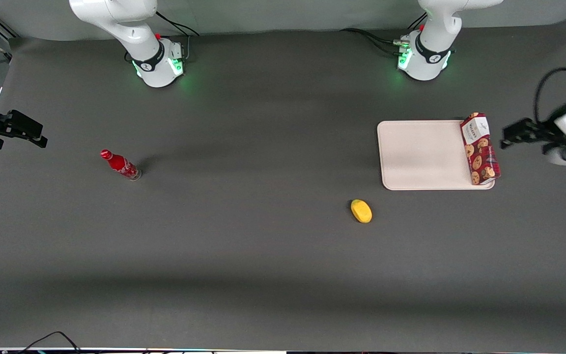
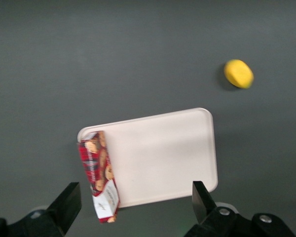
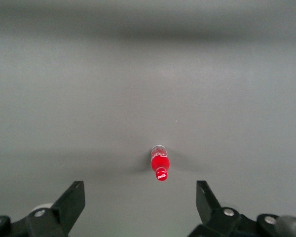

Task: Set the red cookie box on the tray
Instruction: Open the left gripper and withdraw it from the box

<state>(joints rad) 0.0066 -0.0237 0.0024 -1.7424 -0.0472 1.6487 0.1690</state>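
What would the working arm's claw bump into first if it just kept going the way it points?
Probably the red cookie box lying along the tray edge: the open claw hovers high above it, fingers aimed down. Its exact line is unclear, so it might pass beside.

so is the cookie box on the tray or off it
On it: the red cookie box lies along the tray edge nearest the working arm, slightly overhanging the rim. The tool is open and clear of it.

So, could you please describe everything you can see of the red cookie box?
The red cookie box is a long, narrow, dark-red tartan carton, seemingly cardboard, printed with cookies, white label at one end. It rests along the tray's edge nearest the working arm, apparently on its rim. The hand hovers high above it, open, not touching.
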